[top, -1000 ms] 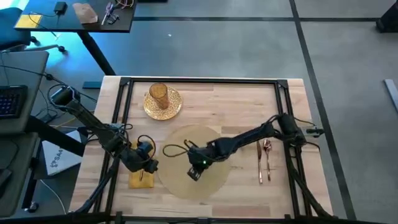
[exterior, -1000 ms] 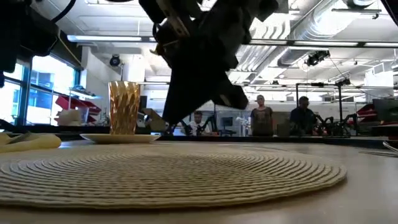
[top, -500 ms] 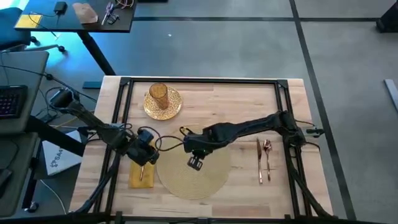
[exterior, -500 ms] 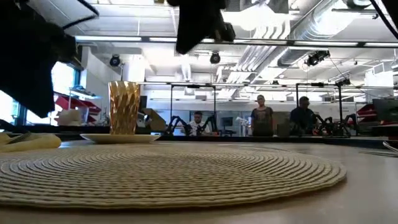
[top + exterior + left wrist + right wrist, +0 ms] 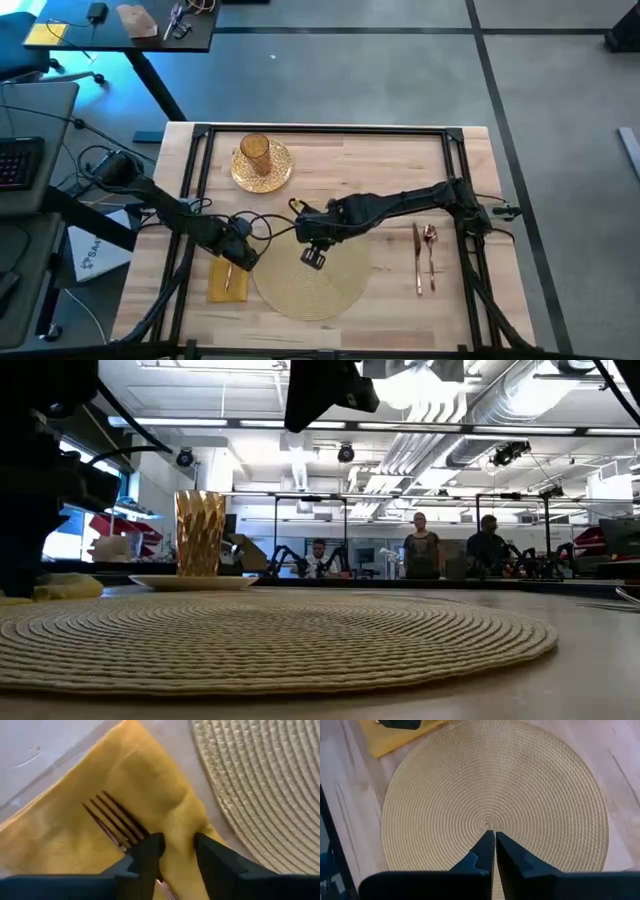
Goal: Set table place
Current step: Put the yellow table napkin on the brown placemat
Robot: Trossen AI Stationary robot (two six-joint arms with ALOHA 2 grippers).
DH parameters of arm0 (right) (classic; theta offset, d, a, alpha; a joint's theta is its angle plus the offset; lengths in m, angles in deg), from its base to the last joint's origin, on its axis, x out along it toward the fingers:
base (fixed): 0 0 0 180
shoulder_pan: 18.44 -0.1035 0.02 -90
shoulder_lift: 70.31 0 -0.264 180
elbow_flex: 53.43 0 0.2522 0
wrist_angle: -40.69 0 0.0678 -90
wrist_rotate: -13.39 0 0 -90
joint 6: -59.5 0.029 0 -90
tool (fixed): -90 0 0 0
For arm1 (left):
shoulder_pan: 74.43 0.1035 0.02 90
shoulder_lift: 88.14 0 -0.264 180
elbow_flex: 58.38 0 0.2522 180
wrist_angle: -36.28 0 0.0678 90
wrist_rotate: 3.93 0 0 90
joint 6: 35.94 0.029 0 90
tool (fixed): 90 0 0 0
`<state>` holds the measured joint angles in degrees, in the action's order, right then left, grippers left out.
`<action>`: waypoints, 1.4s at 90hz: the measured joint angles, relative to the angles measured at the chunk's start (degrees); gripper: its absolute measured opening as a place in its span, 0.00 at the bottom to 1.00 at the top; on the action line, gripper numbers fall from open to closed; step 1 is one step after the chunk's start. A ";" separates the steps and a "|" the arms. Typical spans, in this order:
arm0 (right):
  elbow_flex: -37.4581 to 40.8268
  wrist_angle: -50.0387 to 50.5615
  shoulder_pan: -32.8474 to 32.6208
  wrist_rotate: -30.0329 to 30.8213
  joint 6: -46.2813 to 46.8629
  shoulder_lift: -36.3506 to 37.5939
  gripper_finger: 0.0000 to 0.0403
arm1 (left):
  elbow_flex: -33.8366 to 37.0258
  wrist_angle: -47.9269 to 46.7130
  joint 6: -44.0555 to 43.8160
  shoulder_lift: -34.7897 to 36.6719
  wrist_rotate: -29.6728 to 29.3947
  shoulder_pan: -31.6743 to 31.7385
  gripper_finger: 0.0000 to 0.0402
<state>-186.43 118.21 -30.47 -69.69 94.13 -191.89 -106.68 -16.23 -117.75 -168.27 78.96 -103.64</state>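
Left end effector (image 5: 174,851) is down on the yellow napkin (image 5: 100,810), fingers spread a little, fork (image 5: 116,821) tines showing just ahead of them and the handle running between the fingers; no clear pinch on it. In the high view the left end effector (image 5: 238,256) sits over the upper end of the napkin (image 5: 227,281), near the counter's front left corner, just beside the placemat's left edge.

Right end effector (image 5: 494,840) has its fingers pressed together, holding nothing, hovering over the middle of the round woven placemat (image 5: 495,795). High view puts the right end effector (image 5: 313,257) above the placemat (image 5: 310,285), which lies at the front edge of the counter (image 5: 380,165), about centre.

Gold plate (image 5: 262,167) with the amber ribbed glass (image 5: 255,152) standing on it is near the back left corner, only a small gap from the placemat. Low view shows the glass (image 5: 200,532) upright on the plate (image 5: 192,583) beyond the mat. Copper cutlery, a spoon (image 5: 430,254) and a knife (image 5: 418,260), lies side by side near the right edge. People stand in the room far behind.
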 joint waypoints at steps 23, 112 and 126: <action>0.02 2.40 0.00 -3.16 1.36 0.25 0.00 | 0.22 -0.40 0.49 2.11 -0.38 -0.10 0.03; 0.04 3.83 -0.02 -4.11 4.94 1.31 0.00 | -6.43 6.57 5.47 -0.53 -6.51 5.61 0.01; 0.04 3.84 -0.43 -5.97 4.92 1.29 0.00 | -6.43 7.69 4.29 -1.19 -6.29 6.50 0.09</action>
<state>-186.39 122.04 -30.90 -75.66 99.05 -190.60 -113.11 -8.53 -113.46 -169.46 72.66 -97.14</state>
